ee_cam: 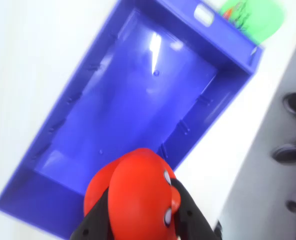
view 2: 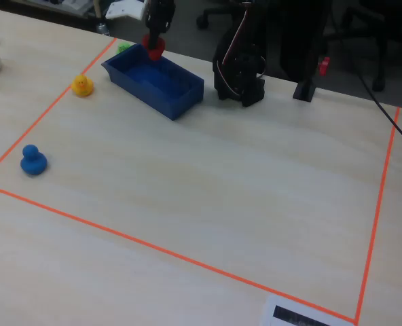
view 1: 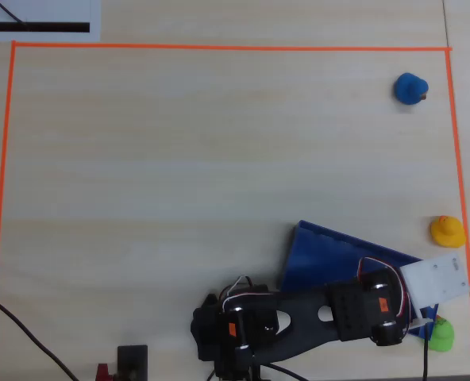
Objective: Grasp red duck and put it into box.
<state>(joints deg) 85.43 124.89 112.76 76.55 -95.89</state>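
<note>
My gripper (ee_cam: 140, 202) is shut on the red duck (ee_cam: 138, 192); its black fingers (ee_cam: 95, 222) press both sides of the glossy red body. In the wrist view the duck hangs over the near short end of the empty blue box (ee_cam: 138, 95). In the fixed view the gripper (view 2: 155, 39) holds the red duck (view 2: 155, 49) just above the box's (view 2: 150, 92) far rim. In the overhead view the arm (view 1: 354, 305) covers the duck and part of the box (view 1: 322, 250).
A green duck (ee_cam: 253, 15) lies just beyond the box's slotted end, also in the overhead view (view 1: 440, 335). A yellow duck (view 1: 447, 231) and a blue duck (view 1: 410, 88) stand near the orange tape border (view 1: 457, 143). The arm base (view 2: 240, 75) stands beside the box.
</note>
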